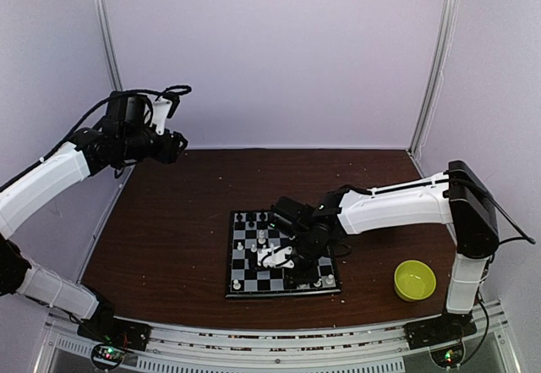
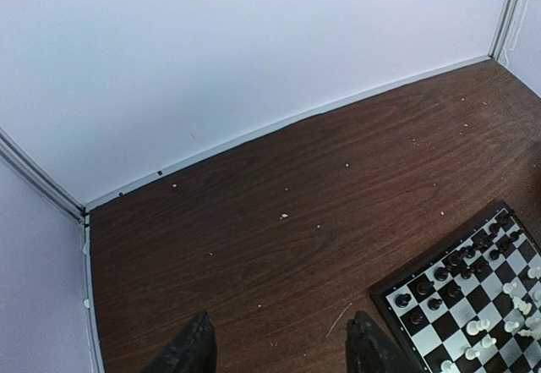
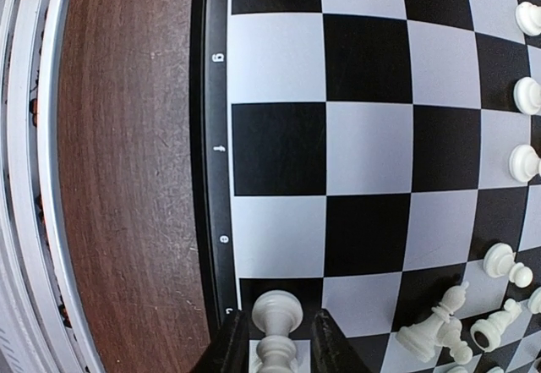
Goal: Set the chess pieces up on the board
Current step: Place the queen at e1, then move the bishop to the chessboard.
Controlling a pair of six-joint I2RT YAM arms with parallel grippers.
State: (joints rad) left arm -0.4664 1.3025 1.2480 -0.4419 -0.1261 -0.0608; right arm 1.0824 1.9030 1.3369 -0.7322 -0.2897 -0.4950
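The board (image 1: 229,259) lies flat on the counter (image 1: 169,221), a little toward 6 o'clock of the middle in the overhead view. A yellow-green bowl (image 1: 415,280) stands apart at its 4 o'clock. The chess pieces (image 3: 524,163) are on the board: black ones are gathered along the 12 o'clock edge, and white ones are scattered over the middle and along the 6 o'clock edge.

The right tool (image 3: 279,329) is lowered over the board. A white pawn (image 3: 277,312) is seen between its fingers (image 3: 235,348), with the wider end past the tips over a dark square by the rim. The fingers are set narrowly apart about it, but it cannot be told whether the pawn is gripped or already let go. The left tool (image 2: 283,326) is held high at 10 o'clock, opened wide, with nothing in it.

The pieces are judged to be very light, stiff and smooth, so they are easily tipped or flicked aside. A hold is best taken from above on the head or upper stem, with a narrow spread, since neighbours stand close. The board is thin and rigid and could probably be slid by a careless nudge.

On the rim, the small white file letters h, g, f and e can be read. No brand is seen.
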